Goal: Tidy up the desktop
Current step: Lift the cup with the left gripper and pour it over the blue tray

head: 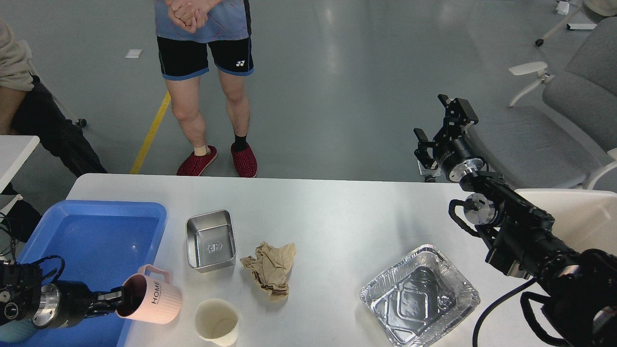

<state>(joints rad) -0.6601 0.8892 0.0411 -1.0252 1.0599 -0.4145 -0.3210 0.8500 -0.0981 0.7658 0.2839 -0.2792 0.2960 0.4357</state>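
Observation:
The desktop [337, 212] is a wide white tabletop with rounded corners. My left gripper [119, 298] is shut on the rim of a pink mug [152, 302] marked HOME. It holds the mug lifted and tipped on its side at the front left, over the tray's right edge. A cream paper cup [217, 322], a crumpled brown paper [270, 267], a small steel tin [211, 240] and a foil tray [419, 295] lie on the desktop. My right gripper [439, 123] is open, raised beyond the far right edge, and holds nothing.
A blue plastic tray [91, 241] sits at the front left. A person [207, 72] stands just beyond the far edge. A grey chair [569, 111] is at the right. A smaller white table [14, 154] is at the left.

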